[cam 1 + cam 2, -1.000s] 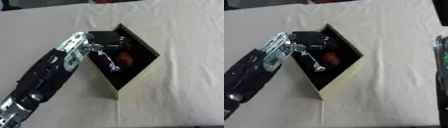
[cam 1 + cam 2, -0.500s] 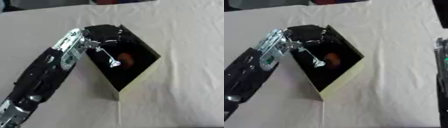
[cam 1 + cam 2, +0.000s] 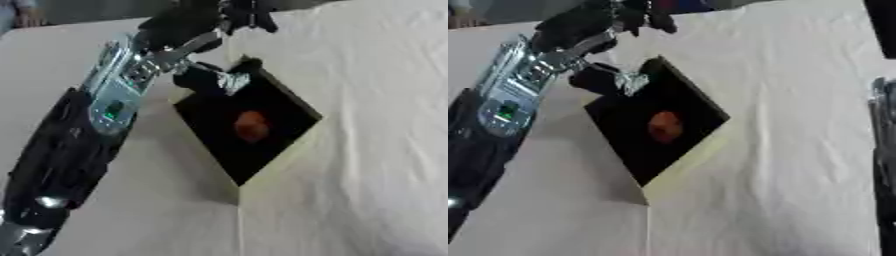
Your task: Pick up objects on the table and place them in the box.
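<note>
Box sits mid-surface, rotated diamond-wise, dark inside, pale outer wall facing 5 o'clock. One reddish-orange object lies on its floor near the centre; a dark lump with a shiny silver bit sits at the box's 11 o'clock corner, can't tell what it is.

Change vs a second ago: left robot hand was down inside the box over the red object; now it is lifted out and away, up at 12 o'clock of the box, near the frame's top edge, its thumb still over the box's upper-left edge. Camera tilts too, so the whole scene shifts, but the hand is clearly raised, its thumb still over the opening. Red object stays in the same spot in the box.

Left robot hand state: blurred and dark against the background, cannot tell how far the fingers are spread or whether anything is in them.

Right robot hand: not visible. Only a dark strip at the right eye view's 3 o'clock edge, probably that arm, idle.

Read: drop into the box looks done, arm is retracting. White cloth surface shows no other loose objects around the box in these views, so either the run is near its end or the next target is out of frame.
</note>
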`<state>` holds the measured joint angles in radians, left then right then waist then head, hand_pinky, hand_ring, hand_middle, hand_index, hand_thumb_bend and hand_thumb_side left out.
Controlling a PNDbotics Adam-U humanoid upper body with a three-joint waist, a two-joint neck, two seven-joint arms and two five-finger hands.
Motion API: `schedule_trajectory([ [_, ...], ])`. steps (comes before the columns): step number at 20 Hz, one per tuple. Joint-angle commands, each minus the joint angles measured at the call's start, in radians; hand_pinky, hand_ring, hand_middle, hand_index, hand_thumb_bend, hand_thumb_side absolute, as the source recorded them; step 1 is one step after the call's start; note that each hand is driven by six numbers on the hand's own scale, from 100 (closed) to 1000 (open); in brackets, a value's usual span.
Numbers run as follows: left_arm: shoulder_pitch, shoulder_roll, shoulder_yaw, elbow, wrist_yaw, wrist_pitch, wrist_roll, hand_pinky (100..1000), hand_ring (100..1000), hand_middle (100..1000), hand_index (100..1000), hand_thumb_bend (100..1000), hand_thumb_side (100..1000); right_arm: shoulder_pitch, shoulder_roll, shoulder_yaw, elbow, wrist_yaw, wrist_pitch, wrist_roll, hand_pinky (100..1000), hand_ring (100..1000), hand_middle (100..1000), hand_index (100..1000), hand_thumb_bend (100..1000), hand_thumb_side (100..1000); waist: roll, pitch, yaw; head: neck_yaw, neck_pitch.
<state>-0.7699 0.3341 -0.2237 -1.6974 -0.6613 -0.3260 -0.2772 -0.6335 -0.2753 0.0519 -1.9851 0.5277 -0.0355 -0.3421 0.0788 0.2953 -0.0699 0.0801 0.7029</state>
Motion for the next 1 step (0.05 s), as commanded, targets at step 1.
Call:
schedule_trajectory([
  [1,0.04,0.043,0.048,-0.097,0.053,0.016,0.053,564,726,760,826,100,554,-0.013,-0.014,-0.01,-0.015,0.008,0.0,-0.007,707,840,634,768,100,749,-0.005,-0.022,0.006,-0.013,-0.005],
])
